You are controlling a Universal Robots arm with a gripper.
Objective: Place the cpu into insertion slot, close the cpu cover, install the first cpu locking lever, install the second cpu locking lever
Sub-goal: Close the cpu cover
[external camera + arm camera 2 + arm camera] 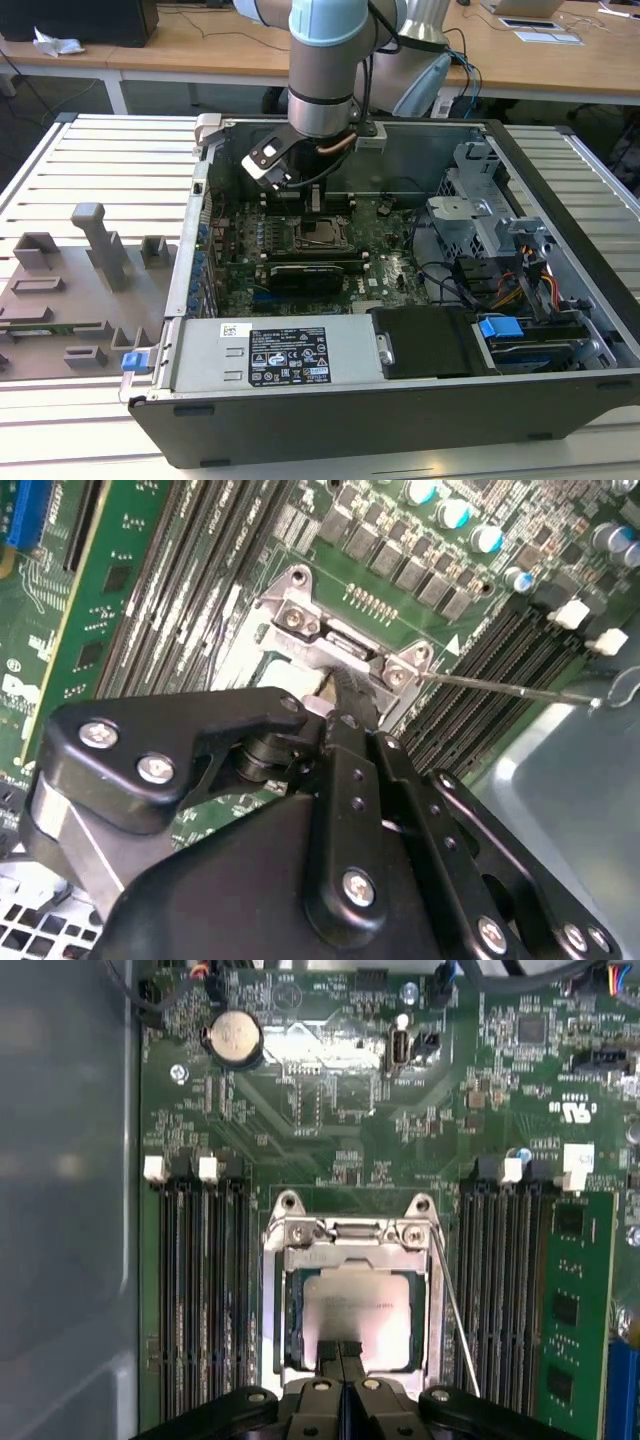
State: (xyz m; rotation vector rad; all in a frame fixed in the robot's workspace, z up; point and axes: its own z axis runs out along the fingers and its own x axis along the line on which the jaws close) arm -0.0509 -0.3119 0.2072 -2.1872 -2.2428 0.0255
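The cpu (355, 1305), a pale silvery square, lies in the socket on the green motherboard (330, 1120). The cpu cover (350, 1252), a silvery frame, lies down around it. My gripper (340, 1352) hangs just above the cpu's near edge with its black fingers pressed together and nothing between them. A thin locking lever (452, 1305) runs along one side of the socket; in the second wrist view this lever (520, 688) angles away over the memory slots. In the exterior view the gripper (313, 203) hangs over the socket (322, 233) in the open computer case.
Memory slots (195, 1290) flank the socket, with one memory stick (570, 1300) fitted. A coin battery (232, 1035) sits farther along the board. The power supply (280, 355), drive cage (480, 220) and cables crowd the case. A grey fixture (90, 270) stands at the exterior view's left.
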